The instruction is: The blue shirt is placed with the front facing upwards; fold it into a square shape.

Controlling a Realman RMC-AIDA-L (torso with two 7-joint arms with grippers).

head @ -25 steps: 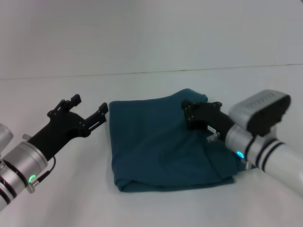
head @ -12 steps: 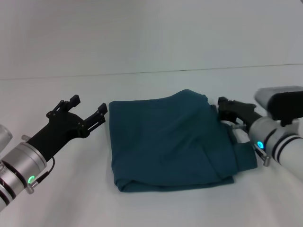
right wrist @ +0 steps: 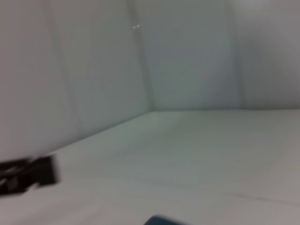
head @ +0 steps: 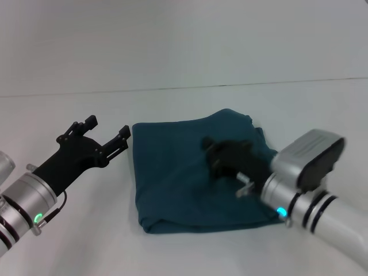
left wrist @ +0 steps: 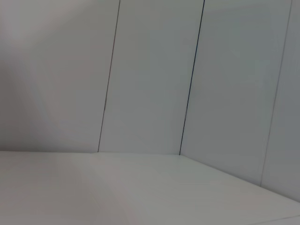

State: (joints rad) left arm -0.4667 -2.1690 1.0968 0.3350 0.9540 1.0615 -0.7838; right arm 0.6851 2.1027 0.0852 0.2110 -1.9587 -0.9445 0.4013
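The blue shirt (head: 184, 172) lies folded into a rough square at the middle of the white tabletop (head: 86, 241). The right tool (head: 214, 154) sits over the shirt's middle; its fingers are together. The left tool (head: 109, 133) hovers just beside the shirt's left edge, fingers apart and empty.

Pale panelled wall (left wrist: 150, 75), thin dark vertical seams — bare white tabletop (left wrist: 117, 192) below
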